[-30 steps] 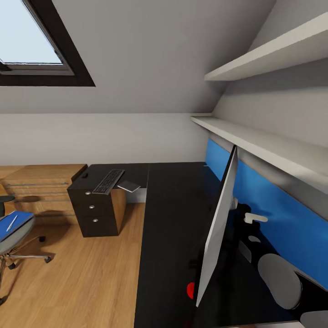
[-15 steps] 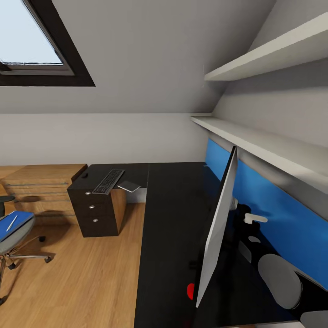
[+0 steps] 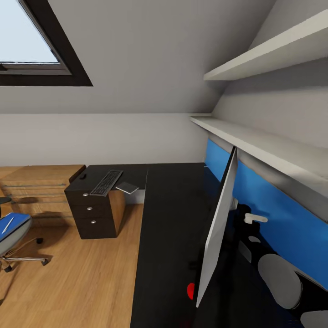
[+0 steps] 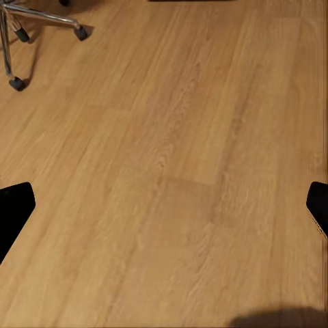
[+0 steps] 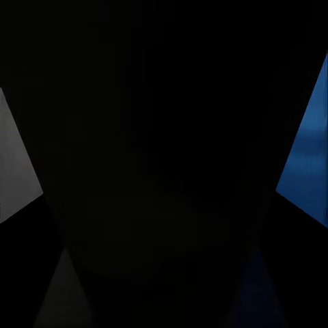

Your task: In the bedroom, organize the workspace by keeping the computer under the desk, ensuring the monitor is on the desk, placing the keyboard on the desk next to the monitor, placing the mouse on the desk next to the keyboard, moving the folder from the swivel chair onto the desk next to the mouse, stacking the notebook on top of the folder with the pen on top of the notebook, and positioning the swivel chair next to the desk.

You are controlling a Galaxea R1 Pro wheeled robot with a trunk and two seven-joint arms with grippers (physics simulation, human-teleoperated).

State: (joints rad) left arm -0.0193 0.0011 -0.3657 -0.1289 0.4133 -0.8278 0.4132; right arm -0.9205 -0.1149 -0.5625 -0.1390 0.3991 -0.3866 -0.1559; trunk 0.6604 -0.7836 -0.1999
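My left gripper (image 4: 164, 201) hangs spread wide over bare wood floor (image 4: 178, 171). I cannot tell my right gripper's state. Keyboard (image 3: 106, 182) and notebook (image 3: 127, 187) lie on the desk (image 3: 168, 218); the folder (image 3: 10, 224) rests on the chair (image 3: 13, 239).

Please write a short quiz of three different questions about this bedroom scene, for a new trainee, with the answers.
1. True or false: the keyboard lies on the desk.
2. Where is the blue folder? A) on the desk B) on the swivel chair C) on the floor
3. Fill in: the notebook lies beside the ____.

Key: 1 true; 2 B; 3 keyboard.
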